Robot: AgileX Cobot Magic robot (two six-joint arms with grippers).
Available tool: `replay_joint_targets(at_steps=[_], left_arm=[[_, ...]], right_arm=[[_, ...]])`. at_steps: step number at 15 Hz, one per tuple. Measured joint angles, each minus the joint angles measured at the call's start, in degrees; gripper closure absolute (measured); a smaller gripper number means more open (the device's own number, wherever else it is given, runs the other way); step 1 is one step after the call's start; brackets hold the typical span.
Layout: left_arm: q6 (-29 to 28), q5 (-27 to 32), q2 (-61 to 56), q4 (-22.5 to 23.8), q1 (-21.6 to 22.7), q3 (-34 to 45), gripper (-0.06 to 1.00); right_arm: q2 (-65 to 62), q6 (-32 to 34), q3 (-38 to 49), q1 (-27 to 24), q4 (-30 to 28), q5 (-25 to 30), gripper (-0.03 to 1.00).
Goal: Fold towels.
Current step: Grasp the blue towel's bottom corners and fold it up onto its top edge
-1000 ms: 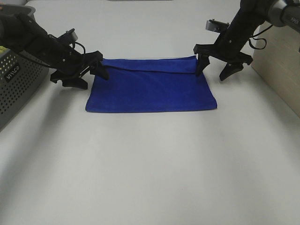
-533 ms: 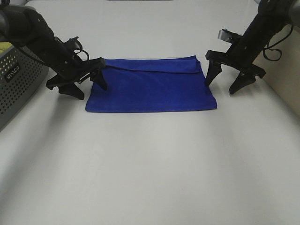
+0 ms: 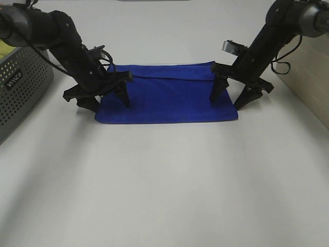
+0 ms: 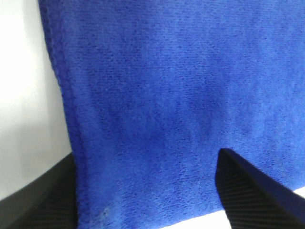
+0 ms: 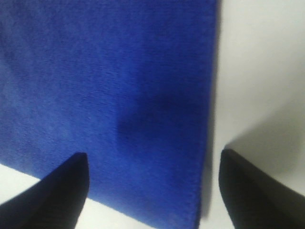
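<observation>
The royal-blue towel [image 3: 167,95] lies folded flat on the white table [image 3: 164,180], with a flap edge along its far side. My left gripper [image 3: 105,100] is open and straddles the towel's left short edge near the front corner, one finger over the cloth, one over the table. The left wrist view shows the towel [image 4: 167,95] between the spread fingers [image 4: 257,191]. My right gripper [image 3: 229,98] is open and straddles the right short edge in the same way. The right wrist view shows the towel [image 5: 109,86] and both dark fingers [image 5: 52,191]. No tag shows.
A grey perforated basket [image 3: 20,87] stands at the left edge of the table, close to the left arm. A light wooden panel [image 3: 308,72] stands at the right, behind the right arm.
Both grippers have moved from beside the towel's far corners forward and inward. They now straddle the short edges near the front corners. The towel has not moved.
</observation>
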Motion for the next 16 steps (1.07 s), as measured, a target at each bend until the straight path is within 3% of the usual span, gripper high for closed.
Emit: replay_joint_targets(at_steps=[2,3,4,5,9,11,14,16], left_arm=[[-0.23,-0.06,0.0,0.52,-0.46,0.11,0.39],[-0.34,0.4,0.11,0.63,-0.69,0.46,0.62],[-0.34,1.15,0.17,1.09,-0.69,0.52,0.81],[-0.34,1.89,0.17,2.18,-0.69,0.63,0.9],[0.11,4.64,0.06,3.61,-0.8,0.63,0.9],[1.2,6.36,-1.43,4.18,-0.92,2.46,0.9],[1.43,4.3,-8.59,4.87,-1.43,14.5,0.9],[1.55,1.78,-13.98,4.3,-1.66,24.87,0.9]], right_arm=[[0.17,0.06,0.0,1.43,0.17,0.0,0.38],[0.34,1.72,0.0,1.55,-1.26,0.0,0.52],[0.34,3.21,0.0,1.55,-3.44,0.0,0.82],[0.34,4.64,0.0,1.49,-5.79,0.0,0.95],[-0.23,4.98,1.26,1.49,-5.67,-0.06,0.97],[-2.86,4.98,6.59,1.49,-3.78,-0.17,0.97],[-9.22,4.87,19.82,1.55,-2.29,-0.52,0.97],[-15.58,4.87,31.8,1.55,-1.83,-4.18,0.97]])
